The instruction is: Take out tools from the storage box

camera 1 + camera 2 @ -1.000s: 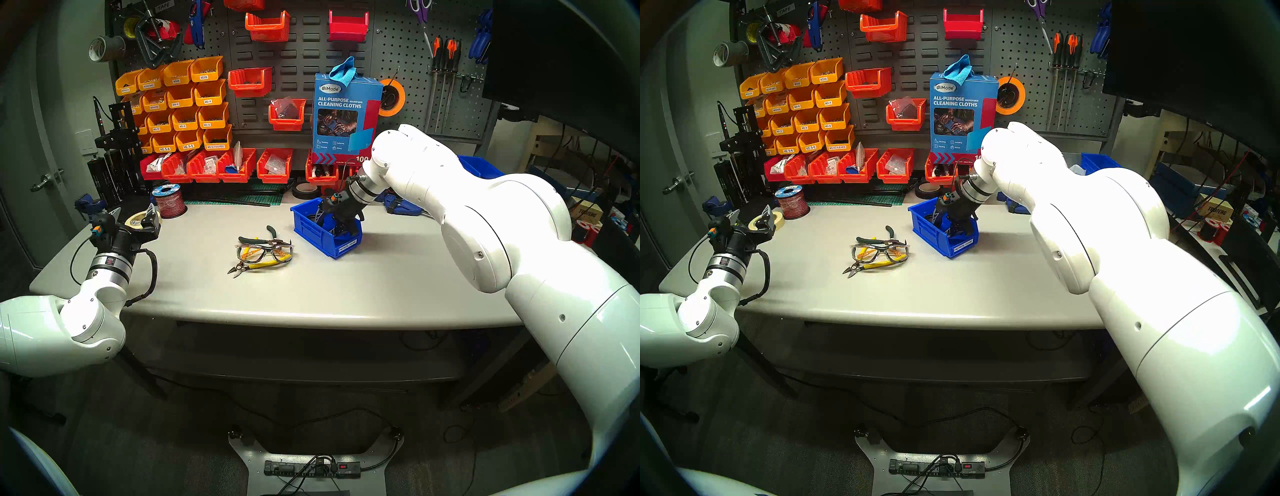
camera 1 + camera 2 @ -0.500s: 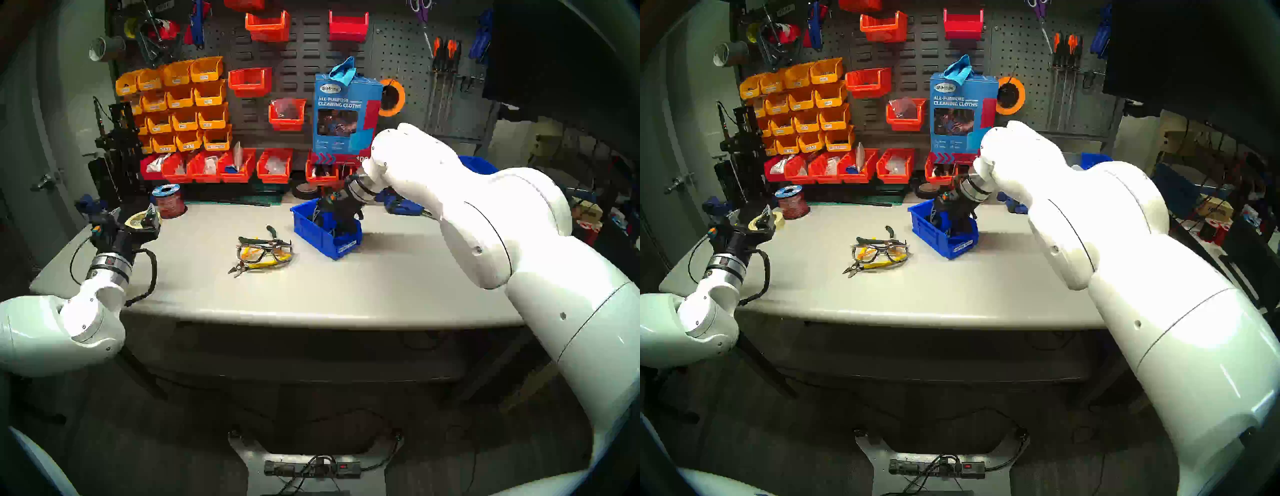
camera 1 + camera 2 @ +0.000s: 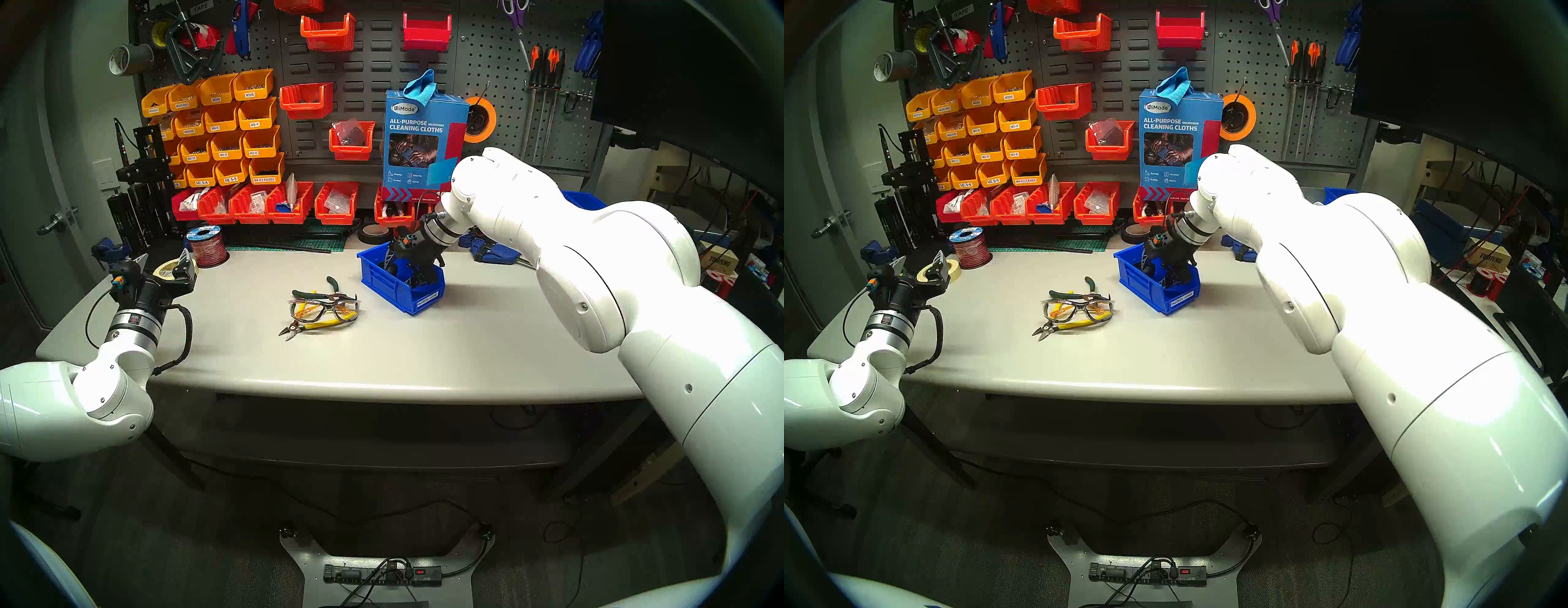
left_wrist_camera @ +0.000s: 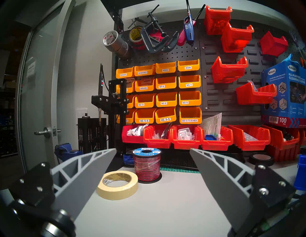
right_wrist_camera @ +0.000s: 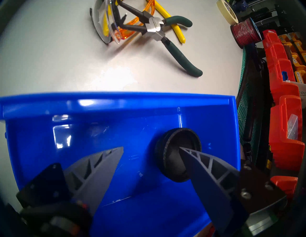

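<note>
The right tool (image 5: 151,150) reaches down into the blue bin (image 5: 115,102), its two fingers spread apart with nothing gripped. One fingertip (image 5: 183,149) sits inside the mouth of the black cup (image 5: 172,145), which lies on its side on the bin floor; the other finger is well clear of it. Beyond the bin, on the desk (image 3: 424,352), the green pliers (image 5: 173,48), yellow cutters (image 3: 312,327) and safety glasses (image 3: 324,310) lie in one overlapping heap. The left tool (image 4: 152,153) hangs open and empty at the desk's left edge, near a tape roll (image 4: 117,184).
</note>
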`<action>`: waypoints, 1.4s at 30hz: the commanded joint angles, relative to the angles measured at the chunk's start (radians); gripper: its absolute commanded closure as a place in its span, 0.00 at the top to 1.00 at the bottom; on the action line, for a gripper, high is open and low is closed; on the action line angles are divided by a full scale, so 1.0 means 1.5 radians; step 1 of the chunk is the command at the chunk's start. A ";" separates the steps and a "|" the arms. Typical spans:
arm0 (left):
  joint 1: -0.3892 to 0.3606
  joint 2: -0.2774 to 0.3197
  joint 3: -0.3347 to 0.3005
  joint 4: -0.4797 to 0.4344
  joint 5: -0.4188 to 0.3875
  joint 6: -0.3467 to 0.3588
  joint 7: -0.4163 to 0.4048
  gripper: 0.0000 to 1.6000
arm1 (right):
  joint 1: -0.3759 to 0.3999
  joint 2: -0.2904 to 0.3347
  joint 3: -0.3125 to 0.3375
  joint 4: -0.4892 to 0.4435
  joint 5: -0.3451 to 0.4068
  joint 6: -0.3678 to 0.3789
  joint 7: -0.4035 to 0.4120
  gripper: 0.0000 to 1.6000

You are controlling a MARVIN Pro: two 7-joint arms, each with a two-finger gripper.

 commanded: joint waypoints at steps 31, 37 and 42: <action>-0.025 -0.002 0.007 0.000 0.000 -0.002 -0.002 1.00 | 0.010 -0.008 -0.007 0.003 -0.023 0.011 -0.077 0.47; -0.027 -0.002 0.010 -0.001 0.000 -0.002 -0.002 1.00 | 0.010 -0.011 -0.006 0.006 -0.024 0.010 -0.072 0.48; -0.029 -0.002 0.012 -0.001 -0.001 -0.002 -0.002 1.00 | 0.009 -0.013 -0.004 0.008 -0.024 0.009 -0.069 0.47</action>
